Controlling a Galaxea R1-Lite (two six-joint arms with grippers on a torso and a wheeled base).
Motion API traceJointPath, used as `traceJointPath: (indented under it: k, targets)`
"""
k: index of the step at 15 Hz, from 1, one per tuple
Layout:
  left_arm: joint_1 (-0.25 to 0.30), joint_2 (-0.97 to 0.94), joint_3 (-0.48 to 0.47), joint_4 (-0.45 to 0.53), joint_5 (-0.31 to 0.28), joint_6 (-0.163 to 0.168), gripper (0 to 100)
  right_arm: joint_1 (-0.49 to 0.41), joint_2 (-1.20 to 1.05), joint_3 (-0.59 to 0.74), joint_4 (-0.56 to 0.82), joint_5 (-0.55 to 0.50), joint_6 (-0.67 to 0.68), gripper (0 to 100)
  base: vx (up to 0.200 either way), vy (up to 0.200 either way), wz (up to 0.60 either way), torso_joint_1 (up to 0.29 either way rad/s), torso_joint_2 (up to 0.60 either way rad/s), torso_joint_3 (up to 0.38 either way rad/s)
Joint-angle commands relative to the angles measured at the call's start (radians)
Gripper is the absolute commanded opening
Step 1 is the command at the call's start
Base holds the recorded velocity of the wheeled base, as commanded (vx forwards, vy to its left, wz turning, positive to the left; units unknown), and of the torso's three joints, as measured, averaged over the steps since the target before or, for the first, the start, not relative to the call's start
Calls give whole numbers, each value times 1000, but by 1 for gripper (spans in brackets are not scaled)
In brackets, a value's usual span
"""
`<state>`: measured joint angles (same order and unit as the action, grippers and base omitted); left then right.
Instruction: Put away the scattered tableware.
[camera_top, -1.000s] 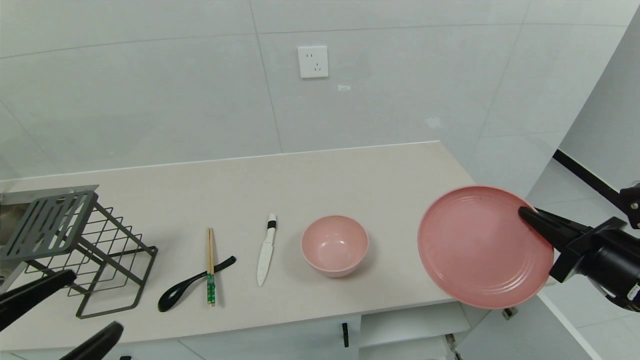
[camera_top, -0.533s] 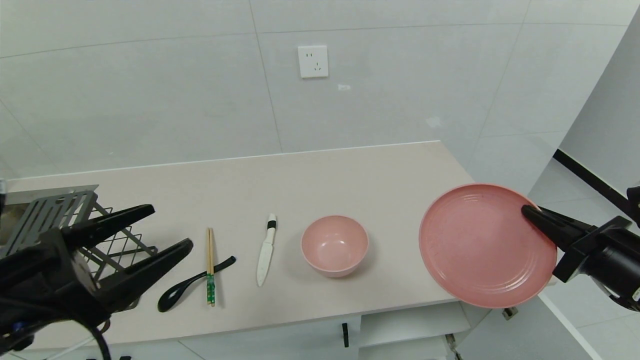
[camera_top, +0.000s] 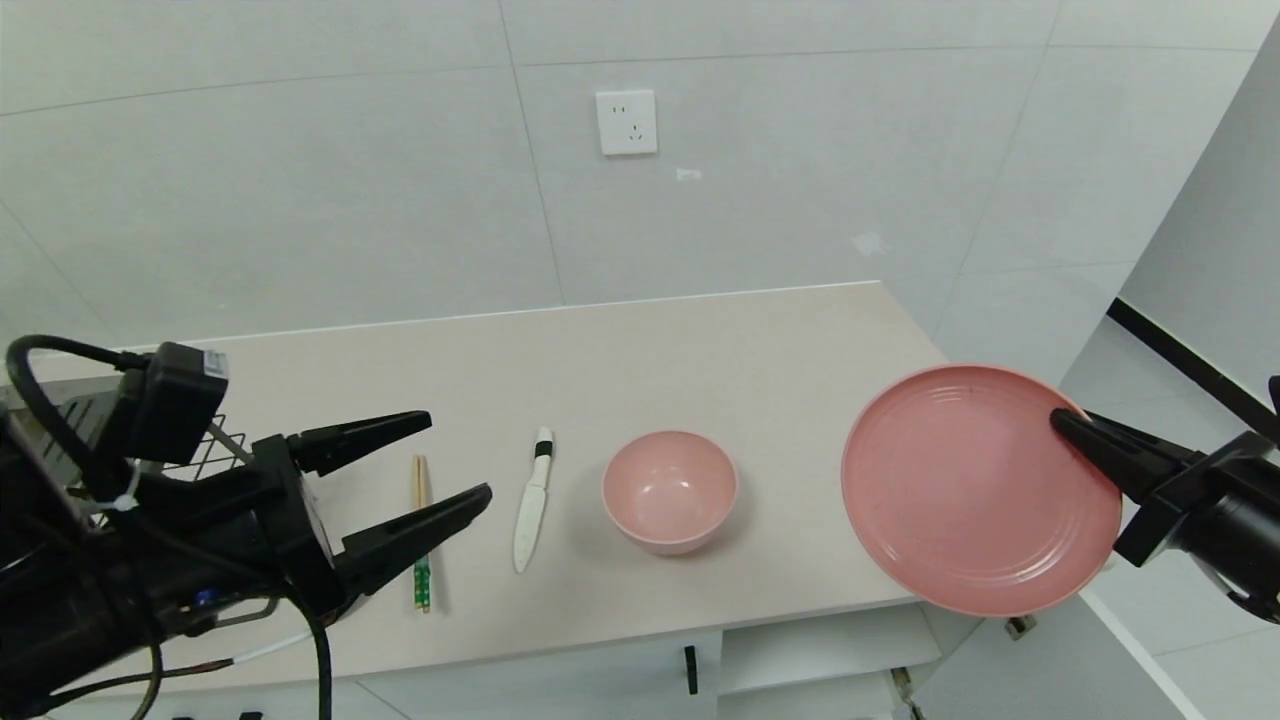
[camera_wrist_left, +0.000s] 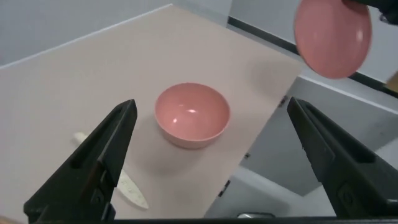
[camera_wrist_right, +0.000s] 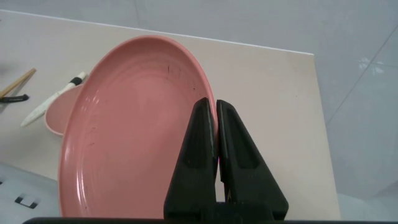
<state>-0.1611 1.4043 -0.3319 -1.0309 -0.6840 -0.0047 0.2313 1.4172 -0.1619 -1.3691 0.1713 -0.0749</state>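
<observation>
My right gripper (camera_top: 1062, 425) is shut on the rim of a pink plate (camera_top: 975, 490), held tilted in the air at the counter's right end. The wrist view shows the two fingers (camera_wrist_right: 200, 134) pinching the plate (camera_wrist_right: 137, 137) edge. A pink bowl (camera_top: 668, 490) stands upright mid-counter. To its left lie a white knife (camera_top: 530, 505) with a black band and a pair of chopsticks (camera_top: 421, 478). My left gripper (camera_top: 455, 456) hangs open over the counter's front left, empty, pointing toward the bowl (camera_wrist_left: 191, 115). It covers the black spoon.
A dark wire rack (camera_top: 70, 418) stands at the counter's far left, mostly behind my left arm. The beige counter (camera_top: 760, 370) runs on behind the plate. A wall socket (camera_top: 627, 122) sits on the tiled wall behind.
My left arm has come in from the bottom left corner and swung right, now covering the rack and spoon, gripper open. The plate has shifted slightly up and right in the right gripper.
</observation>
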Motion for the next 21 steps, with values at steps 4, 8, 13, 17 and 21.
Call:
traceJointPath:
  k: [4,8,13,17,21]
  targets:
    - [-38,177,-167,25,144,-74,100,0,-15,5,1,1,0,0,0,0,0,0,0,0]
    - [-137,203,-242,258,251,-138,100,0,-15,13,2,1,-2,0,0,0,0,0,0,0]
    - [-158,265,-236,295,255,-70,100,0,-14,19,2,1,-3,0,0,0,0,0,0,0]
    - [-192,351,-245,296,342,-28,100,0,-12,21,2,1,-3,0,0,0,0,0,0,0]
    - [-229,424,-294,302,376,-29,100,0,-11,28,4,1,-3,0,0,0,0,0,0,0]
